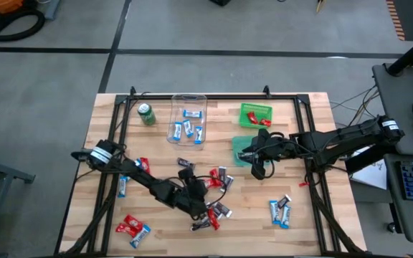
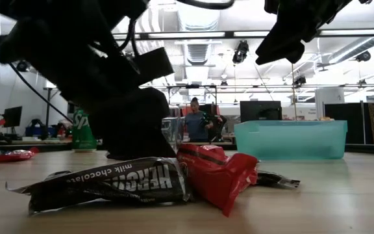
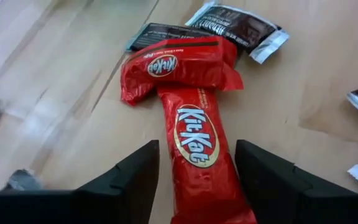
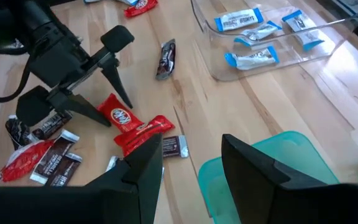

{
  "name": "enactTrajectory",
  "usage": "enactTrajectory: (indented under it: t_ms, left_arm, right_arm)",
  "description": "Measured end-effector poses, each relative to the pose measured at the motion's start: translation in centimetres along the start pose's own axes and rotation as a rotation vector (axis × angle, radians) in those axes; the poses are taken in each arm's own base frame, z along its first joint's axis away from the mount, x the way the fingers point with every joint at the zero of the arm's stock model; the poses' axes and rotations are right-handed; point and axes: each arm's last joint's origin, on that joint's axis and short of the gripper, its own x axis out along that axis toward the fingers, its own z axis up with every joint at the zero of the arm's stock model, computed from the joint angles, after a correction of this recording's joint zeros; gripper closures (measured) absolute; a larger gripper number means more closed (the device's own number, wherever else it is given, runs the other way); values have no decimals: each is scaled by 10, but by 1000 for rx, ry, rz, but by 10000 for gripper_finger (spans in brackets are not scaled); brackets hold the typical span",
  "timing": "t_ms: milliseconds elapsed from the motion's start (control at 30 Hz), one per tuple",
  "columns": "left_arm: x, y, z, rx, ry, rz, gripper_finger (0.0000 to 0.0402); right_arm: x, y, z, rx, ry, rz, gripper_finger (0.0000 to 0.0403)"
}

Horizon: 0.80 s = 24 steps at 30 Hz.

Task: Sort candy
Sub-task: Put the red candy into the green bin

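Left wrist view puts a red candy bar (image 3: 199,149) lying flat on the wooden surface (image 3: 61,93) right between my left tool's fingers (image 3: 135,174), which stand wide on either side of it without gripping. A second red bar (image 3: 176,68) lies crosswise at its far end, touching it, with two dark-wrapped bars (image 3: 238,25) just beyond.

From overhead, my left tool (image 1: 205,208) sits low over the cluster of red and dark candy (image 1: 217,208) near the front middle of the surface. Blue-and-white bars lie scattered apart: a pair at the front right (image 1: 279,212), one near the left arm (image 1: 122,186), and one beside red bars at the front left corner (image 1: 139,233). More blue-and-white bars (image 1: 188,129) rest inside the clear bin (image 1: 189,98) at the back, and red candy (image 1: 258,119) lies in the green bin (image 1: 255,108). A green soda can (image 1: 146,114) stands upright left of the clear bin.

My right tool (image 1: 253,156) hangs above the teal bin (image 1: 238,143), its fingers (image 4: 253,168) parted and holding nothing. Through the right wrist view I see the teal bin's rim (image 4: 278,140) directly below.
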Motion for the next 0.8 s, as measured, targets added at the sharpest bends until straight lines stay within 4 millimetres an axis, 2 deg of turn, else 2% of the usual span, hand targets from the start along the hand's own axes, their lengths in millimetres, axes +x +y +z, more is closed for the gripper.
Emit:
enactTrajectory:
  t_ms: [200,433,600,800]
  left_arm:
    - [2,3,-8,-31,-20,-22,249]
    - [-2,4,-7,-17,-9,-37,307]
    - [-16,8,-2,31,5,-42,323]
    - [-42,14,20,25,-58,-78,325]
  right_arm:
    - [0,0,0,1,-5,2,250]
    - [0,0,0,1,-4,1,250]
    - [1,0,-1,1,-1,1,250]
    - [3,1,-3,2,-26,17,250]
